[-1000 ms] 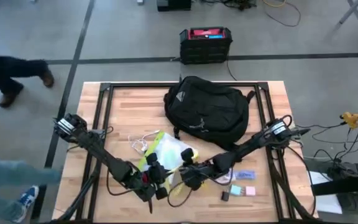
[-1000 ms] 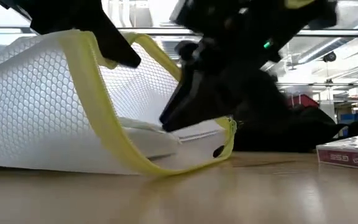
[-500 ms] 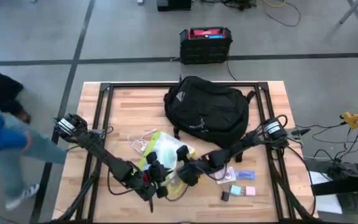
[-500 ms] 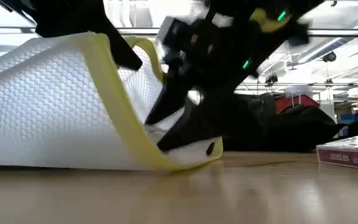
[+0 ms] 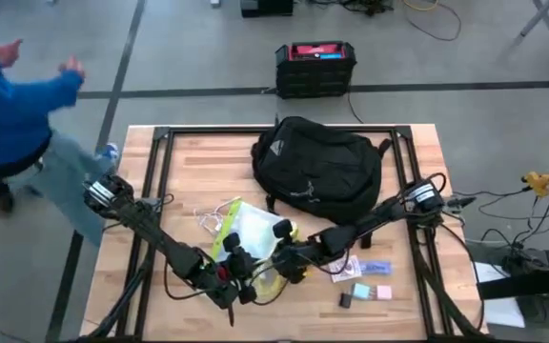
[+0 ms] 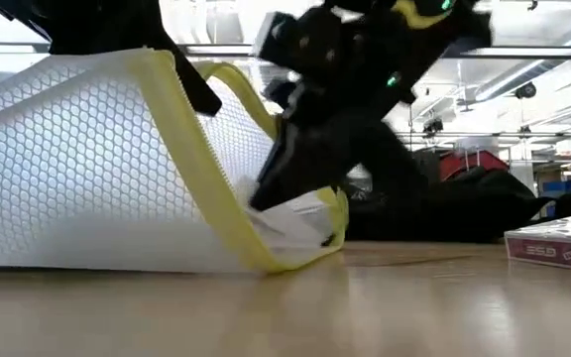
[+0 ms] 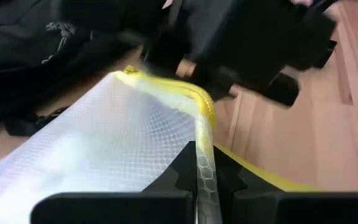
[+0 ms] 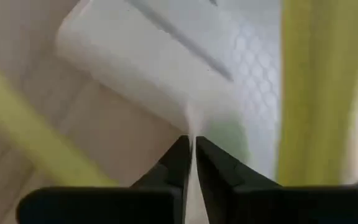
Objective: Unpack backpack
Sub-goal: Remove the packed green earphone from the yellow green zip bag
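The black backpack (image 5: 317,171) lies at the table's far middle, its back on the wood, untouched. Near it, toward the front, lies a white mesh pouch (image 5: 251,233) with yellow trim, its mouth held open (image 6: 216,149). My left gripper (image 7: 205,186) is shut on the pouch's upper lip. My right gripper (image 8: 191,155) reaches into the mouth from the table's right and is shut on a flat white item (image 6: 290,213) inside the pouch. My left gripper pinches the pouch's yellow-trimmed mesh edge (image 7: 204,149) between its two fingers, at the upper lip of the mouth. That lip is lifted; the pouch's underside stays on the table. My right gripper pinches a corner of the flat white item (image 8: 188,121) between its fingertips. It comes slanting down from the table's right, through the pouch's mouth. The item lies inside the pouch.
Small blue, pink and black items (image 5: 370,289) and a flat box (image 6: 558,243) lie at the near right. A white cable (image 5: 213,217) lies left of the pouch. A black box with a red top (image 5: 315,67) stands beyond the table. A person (image 5: 17,114) moves at the left.
My right gripper has gone toward the table's left, deeper into the pouch's mouth. The pouch's lower yellow lip has drawn back leftward with it, while the upper lip stays lifted. The person beside the table has moved toward its far side.
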You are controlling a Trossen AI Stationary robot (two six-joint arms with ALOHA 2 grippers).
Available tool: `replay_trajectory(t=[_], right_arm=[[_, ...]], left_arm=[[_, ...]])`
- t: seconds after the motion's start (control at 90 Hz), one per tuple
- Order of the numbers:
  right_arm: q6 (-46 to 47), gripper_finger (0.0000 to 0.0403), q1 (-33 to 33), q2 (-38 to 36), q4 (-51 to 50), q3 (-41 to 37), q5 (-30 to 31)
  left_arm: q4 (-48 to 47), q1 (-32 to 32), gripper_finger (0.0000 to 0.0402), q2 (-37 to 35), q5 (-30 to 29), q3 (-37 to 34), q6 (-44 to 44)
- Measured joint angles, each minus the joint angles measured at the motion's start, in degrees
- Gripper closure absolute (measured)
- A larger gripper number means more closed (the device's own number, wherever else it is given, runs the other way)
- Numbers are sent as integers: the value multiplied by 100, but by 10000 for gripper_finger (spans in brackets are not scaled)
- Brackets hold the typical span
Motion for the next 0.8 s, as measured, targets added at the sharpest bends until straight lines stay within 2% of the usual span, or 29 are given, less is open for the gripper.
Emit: replay_trajectory(t=[0.289, 0.389, 0.489, 0.589, 0.711, 0.8], right_arm=[[804, 402, 777, -1081, -2082, -39, 37], [1180, 402, 859, -1413, -2284, -190, 174], [1479, 401, 847, -1518, -1775, -406, 154], [1442, 387, 818, -1373, -746, -713, 145], [1316, 342, 680, -1083, 451, -960, 354], [1485, 296, 493, -823, 926, -964, 434]], left_arm=[[-8, 0, 402, 2, -3, -75, -170], [6, 0, 402, 2, -3, -107, -189], [56, 9, 402, 2, -7, -107, -181], [150, 13, 402, 2, -9, -107, -172], [195, 15, 402, 3, -9, -104, -162], [207, 15, 402, 3, -7, -103, -158]])
